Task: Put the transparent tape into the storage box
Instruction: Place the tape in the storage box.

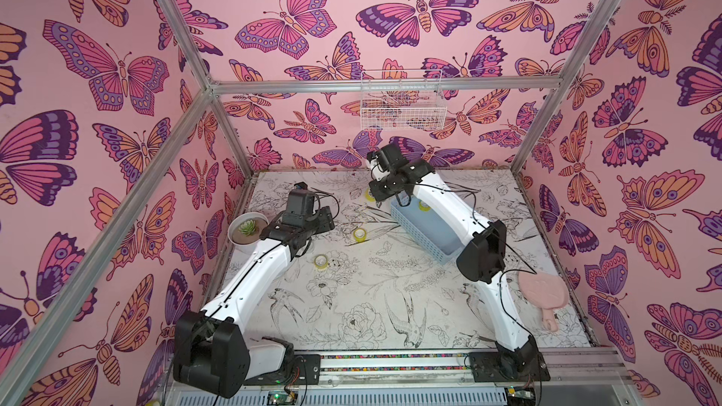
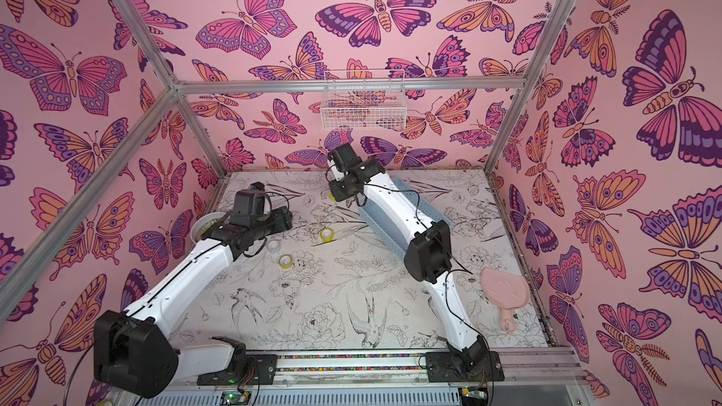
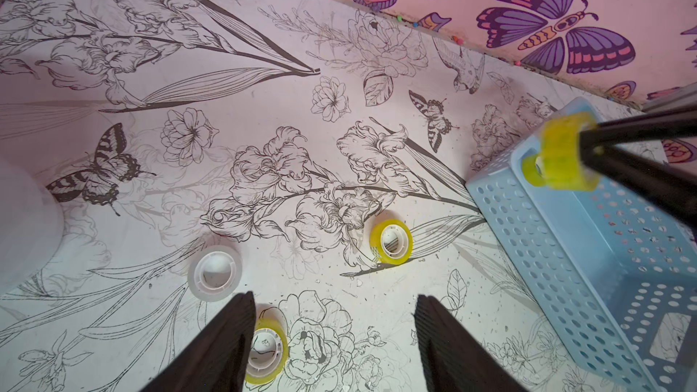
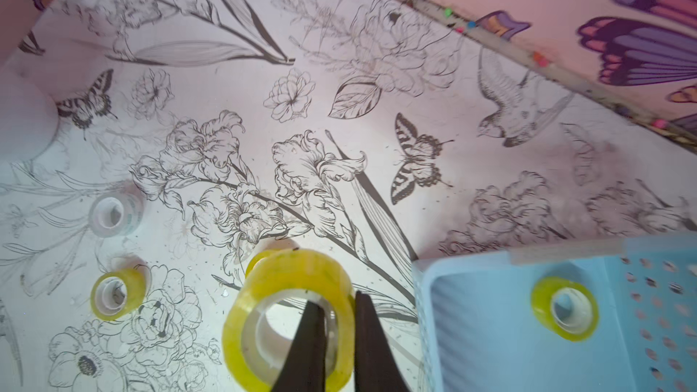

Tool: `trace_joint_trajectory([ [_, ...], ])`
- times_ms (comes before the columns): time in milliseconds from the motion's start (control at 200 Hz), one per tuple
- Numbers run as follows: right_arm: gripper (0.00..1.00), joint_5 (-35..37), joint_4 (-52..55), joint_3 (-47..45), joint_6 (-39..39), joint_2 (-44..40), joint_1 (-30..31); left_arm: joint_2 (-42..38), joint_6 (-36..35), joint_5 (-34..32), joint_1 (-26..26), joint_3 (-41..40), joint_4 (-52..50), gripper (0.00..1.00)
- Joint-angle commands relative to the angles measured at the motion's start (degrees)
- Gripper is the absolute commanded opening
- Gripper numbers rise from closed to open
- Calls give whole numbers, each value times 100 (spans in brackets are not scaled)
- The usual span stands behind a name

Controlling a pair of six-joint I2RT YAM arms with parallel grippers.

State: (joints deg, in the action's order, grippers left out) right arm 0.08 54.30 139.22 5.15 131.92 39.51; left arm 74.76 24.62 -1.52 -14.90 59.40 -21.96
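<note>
The right gripper (image 4: 335,297) is pinching a yellow tape roll (image 4: 260,288) through its core, seemingly for a secure hold beside the storage box (image 4: 486,348); the left gripper (image 3: 335,301) is hovering, jaws spread wide.

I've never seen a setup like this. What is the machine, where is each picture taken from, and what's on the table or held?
This is a robot with a left arm and a right arm at a table. Two pictures look down from overhead, nearly alike; two come from cameras on the wrists. The right hand is shut on a yellow tape roll, pinching its wall, near the blue box, where another roll already lies. The left hand hangs open over the table. Loose there: two yellow rolls, a clear roll, a potted plant, a pink paddle.
</note>
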Motion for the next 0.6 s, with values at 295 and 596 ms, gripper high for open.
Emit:
trace_joint_trajectory([
  [295,0,741,338,-2619,635,-1508,-993,512,-81,878,-23,90,241,72],
  [596,0,881,-540,-3718,744,-1376,-1564,825,-23,992,-231,220,321,72],
])
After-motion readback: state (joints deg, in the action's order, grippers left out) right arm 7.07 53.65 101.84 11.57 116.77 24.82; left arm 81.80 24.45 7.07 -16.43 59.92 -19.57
